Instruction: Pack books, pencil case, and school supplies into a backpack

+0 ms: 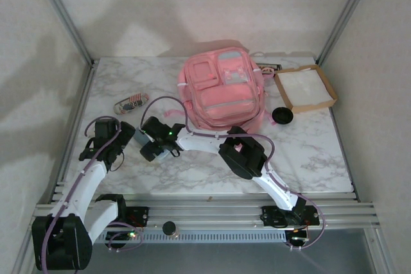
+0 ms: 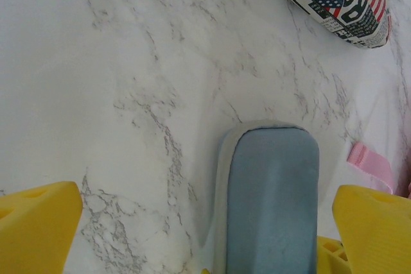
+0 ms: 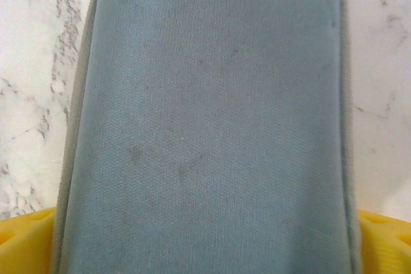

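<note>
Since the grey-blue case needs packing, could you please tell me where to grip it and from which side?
Probably across its narrow width, on the two long edges, coming straight down from above: the grey-blue case lies flat on the table, long and slim, and the right gripper's fingers, open, straddle it that way.

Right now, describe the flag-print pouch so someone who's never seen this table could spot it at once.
Find the big pink backpack at the back of the marble table and look left of it. A small oblong pouch lies there on bare marble. Its red, white and blue stars-and-stripes print separates it from the plain grey-blue case nearer the front.
</note>
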